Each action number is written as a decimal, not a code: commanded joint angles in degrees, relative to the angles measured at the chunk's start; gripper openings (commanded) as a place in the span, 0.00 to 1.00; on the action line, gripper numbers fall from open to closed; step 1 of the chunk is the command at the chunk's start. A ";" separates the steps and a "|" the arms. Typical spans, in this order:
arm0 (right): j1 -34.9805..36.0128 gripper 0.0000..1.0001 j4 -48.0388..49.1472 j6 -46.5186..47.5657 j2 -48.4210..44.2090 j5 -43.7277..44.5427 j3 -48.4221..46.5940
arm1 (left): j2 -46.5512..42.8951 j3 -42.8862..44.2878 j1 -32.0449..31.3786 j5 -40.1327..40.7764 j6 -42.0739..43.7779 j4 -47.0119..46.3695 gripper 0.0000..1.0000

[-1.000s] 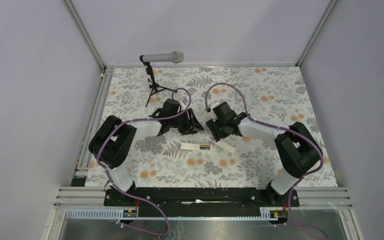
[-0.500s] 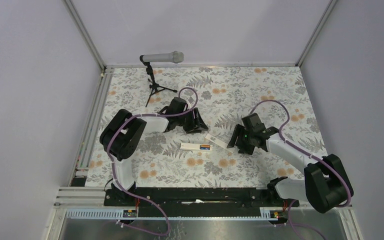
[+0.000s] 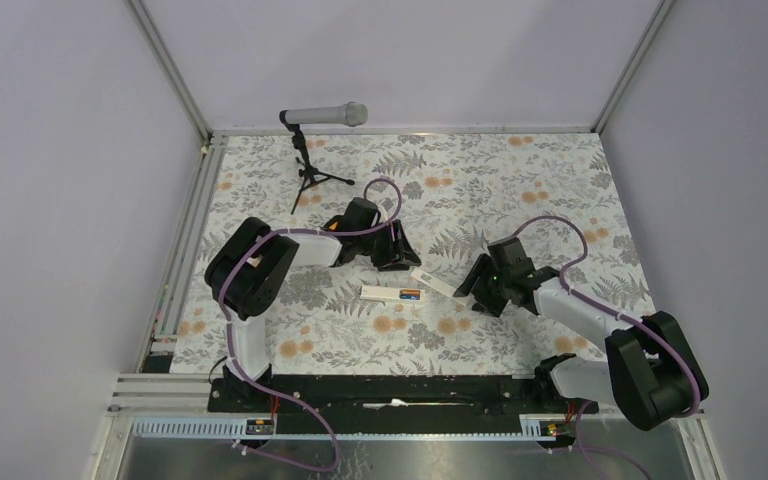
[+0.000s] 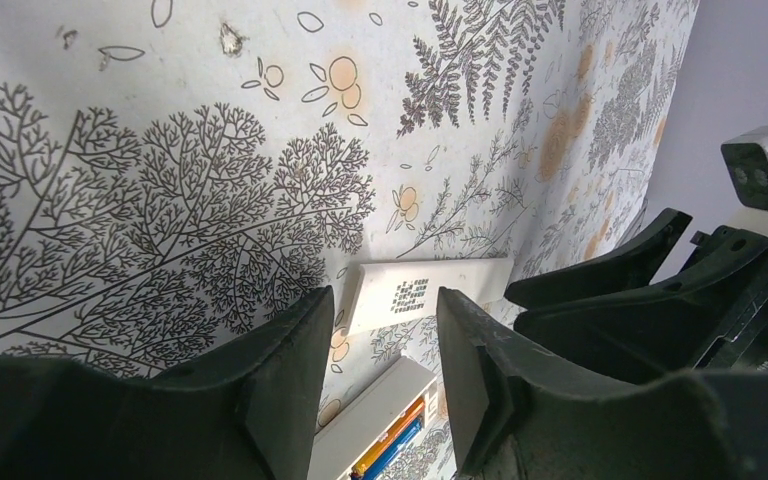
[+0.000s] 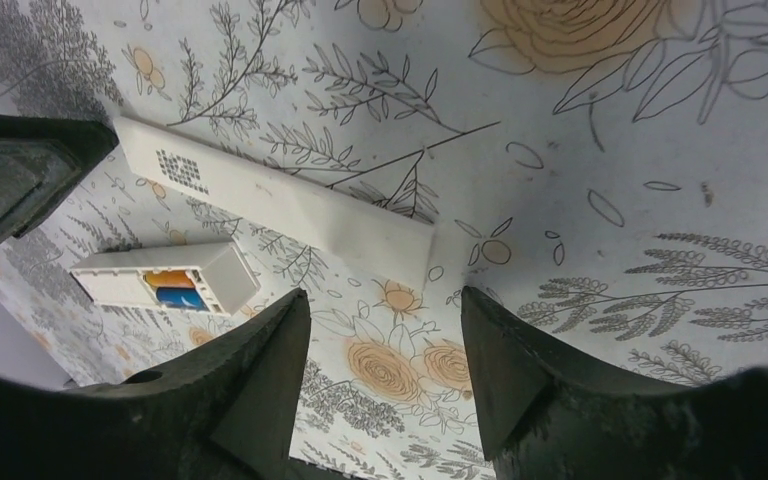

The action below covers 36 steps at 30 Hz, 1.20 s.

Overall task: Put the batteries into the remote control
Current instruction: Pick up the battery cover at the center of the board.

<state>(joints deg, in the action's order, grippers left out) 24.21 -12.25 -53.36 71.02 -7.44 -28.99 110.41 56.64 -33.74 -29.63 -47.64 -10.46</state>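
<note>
The white remote control (image 3: 384,293) lies flat in the middle of the table with its battery bay facing up. The orange and blue batteries (image 3: 411,294) sit side by side in the bay at its right end, also seen as batteries (image 5: 173,287) and batteries (image 4: 392,452). The flat white back cover (image 3: 436,282) lies loose just right of the remote, as the cover (image 5: 290,205) shows. My left gripper (image 3: 398,259) hovers open behind the remote (image 4: 380,410), above the cover (image 4: 460,285). My right gripper (image 3: 472,287) stands open just right of the cover, holding nothing.
A grey microphone (image 3: 326,115) on a black tripod (image 3: 310,182) stands at the back left. Metal rails (image 3: 185,240) line the table's left side, and the arm bases' bar (image 3: 400,392) runs along the near edge.
My right arm has swung out from the centre to the right, and its gripper now sits right of the cover. My left gripper has shifted slightly right.
</note>
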 commanded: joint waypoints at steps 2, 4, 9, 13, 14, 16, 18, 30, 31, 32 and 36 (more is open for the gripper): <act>-0.65 0.64 -0.52 1.24 -0.02 6.93 1.01 | 1.79 -0.24 -0.44 -1.18 0.60 -1.32 0.49; -0.76 0.64 2.00 2.09 2.08 4.81 1.11 | 2.08 0.02 -0.52 -2.00 0.30 -1.30 0.49; -0.74 0.59 5.17 3.17 8.36 0.49 -0.12 | 2.30 0.27 -0.87 -3.20 -1.06 0.43 0.48; -0.78 0.55 8.21 3.56 9.39 -2.12 0.00 | 2.17 -0.95 -0.98 -5.19 -2.95 -2.10 0.47; -0.82 0.54 9.23 3.42 9.07 -2.89 0.24 | 1.99 -1.41 -0.98 -5.88 -3.85 -3.10 0.47; -0.80 0.54 10.26 3.52 8.38 -3.63 0.43 | 1.29 -2.30 -1.03 -6.81 -5.22 -4.52 0.46; -0.79 0.53 10.21 3.80 7.65 -3.80 0.32 | 0.23 -2.85 -1.03 -7.55 -6.30 -5.23 0.44; -0.82 0.53 7.46 4.14 7.95 -4.16 -1.03 | -7.59 -4.97 -1.39 -8.69 -9.64 -5.33 0.43; -0.81 0.53 7.42 4.14 7.91 -4.16 -1.13 | -8.11 -4.92 -1.48 -8.77 -9.67 -5.61 0.43; -0.74 0.53 7.47 4.22 7.99 -4.16 -1.25 | -8.56 -4.63 -1.58 -8.66 -9.67 -5.66 0.43; -0.82 0.53 7.43 4.19 8.30 -4.35 -1.36 | -9.09 -2.91 -1.84 -8.43 -9.90 -3.82 0.43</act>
<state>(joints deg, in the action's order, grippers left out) 22.81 -4.05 -49.76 77.06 -10.22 -30.48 104.03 51.35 -33.15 -32.86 -55.59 -12.58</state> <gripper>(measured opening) 0.534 0.435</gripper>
